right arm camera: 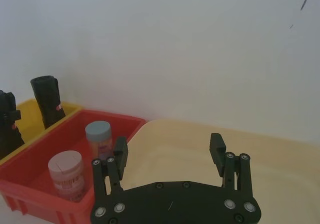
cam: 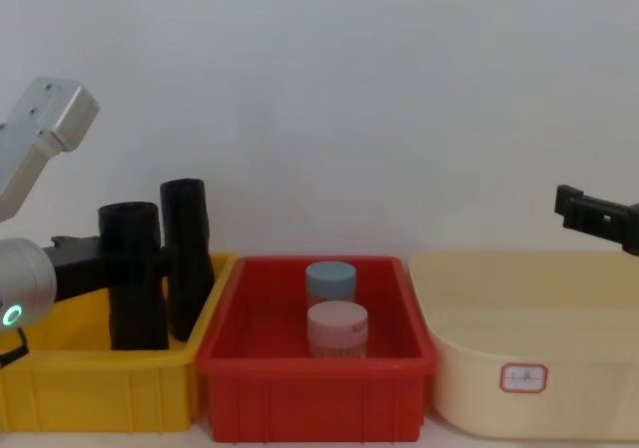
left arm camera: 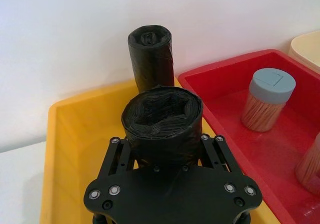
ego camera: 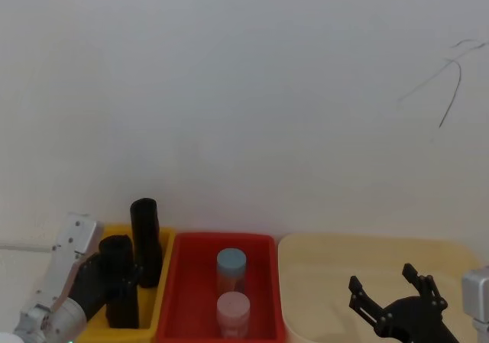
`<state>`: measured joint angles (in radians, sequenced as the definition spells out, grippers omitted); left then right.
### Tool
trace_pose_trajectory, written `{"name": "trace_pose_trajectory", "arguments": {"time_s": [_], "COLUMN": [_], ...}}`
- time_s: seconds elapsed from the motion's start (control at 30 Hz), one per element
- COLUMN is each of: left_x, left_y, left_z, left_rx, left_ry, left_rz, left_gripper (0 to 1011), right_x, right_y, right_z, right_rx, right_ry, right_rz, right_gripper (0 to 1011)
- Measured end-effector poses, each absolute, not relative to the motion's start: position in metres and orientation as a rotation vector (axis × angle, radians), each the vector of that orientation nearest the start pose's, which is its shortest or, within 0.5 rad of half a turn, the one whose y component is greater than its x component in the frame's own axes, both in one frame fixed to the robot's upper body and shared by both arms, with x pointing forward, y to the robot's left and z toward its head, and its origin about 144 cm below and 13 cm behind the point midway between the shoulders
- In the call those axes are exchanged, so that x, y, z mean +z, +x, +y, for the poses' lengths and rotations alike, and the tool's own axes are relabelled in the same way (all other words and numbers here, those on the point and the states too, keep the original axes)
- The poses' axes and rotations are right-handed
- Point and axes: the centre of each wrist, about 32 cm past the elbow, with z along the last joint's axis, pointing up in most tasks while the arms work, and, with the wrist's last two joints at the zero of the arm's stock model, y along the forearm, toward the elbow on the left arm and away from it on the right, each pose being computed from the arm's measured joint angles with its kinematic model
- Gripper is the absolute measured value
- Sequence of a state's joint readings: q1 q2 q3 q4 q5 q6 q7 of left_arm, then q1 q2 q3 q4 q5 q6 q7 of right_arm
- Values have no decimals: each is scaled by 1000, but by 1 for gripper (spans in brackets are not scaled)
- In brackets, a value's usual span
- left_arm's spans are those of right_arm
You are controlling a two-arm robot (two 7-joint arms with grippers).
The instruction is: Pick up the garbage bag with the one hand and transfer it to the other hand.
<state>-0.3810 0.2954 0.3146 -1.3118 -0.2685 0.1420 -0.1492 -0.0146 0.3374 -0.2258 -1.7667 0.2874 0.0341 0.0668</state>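
The left hand (left arm camera: 164, 145), on the wrist with the green ring, is pinching the garbage bag (left arm camera: 162, 116) about its upper part, one finger on either side of the roll. The bag stands upright inside the yellow bin (cam: 100, 388). Its lower end is hidden by the bin wall, so it cannot be told whether it has left the bin floor. Just beyond the left hand, close against the held roll, stands a second black roll (cam: 186, 258), which is untouched.

The right hand (right arm camera: 170, 151) hovers above the cream tub (cam: 529, 328), its fingers spread and holding nothing. It is well apart from the left hand. The red bin (cam: 315, 388) lies between them and holds a blue-lidded jar (cam: 330, 280) and a pink-lidded jar (cam: 336, 328).

Progress, as judged: the grasp appears made, and the task is at an early stage. The bag is not yet raised clear of the bin or carried across to the right hand. The handover is also outstanding: the right hand has to close on the bag and the left hand let go. The neighbouring roll may be disturbed during the lift.
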Motion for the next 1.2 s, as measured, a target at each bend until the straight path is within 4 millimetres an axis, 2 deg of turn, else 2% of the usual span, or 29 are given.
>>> {"name": "trace_pose_trajectory", "arguments": {"time_s": [0.37, 1.03, 1.2], "left_x": [1197, 1262, 1272], "left_y": [552, 549, 549], "left_z": [248, 271, 276], "left_rx": [1177, 1007, 968], "left_ry": [136, -52, -80], "left_rz": [-18, -56, -55], "left_gripper": [486, 486, 486], "right_x": [1195, 1230, 1240], "right_y": [446, 459, 461], "right_z": [-242, -259, -262], "right_rx": [-1190, -949, -877], "right_ry": [27, 19, 7], "right_rz": [-72, -36, -27], "right_gripper": [1000, 1000, 1000]}}
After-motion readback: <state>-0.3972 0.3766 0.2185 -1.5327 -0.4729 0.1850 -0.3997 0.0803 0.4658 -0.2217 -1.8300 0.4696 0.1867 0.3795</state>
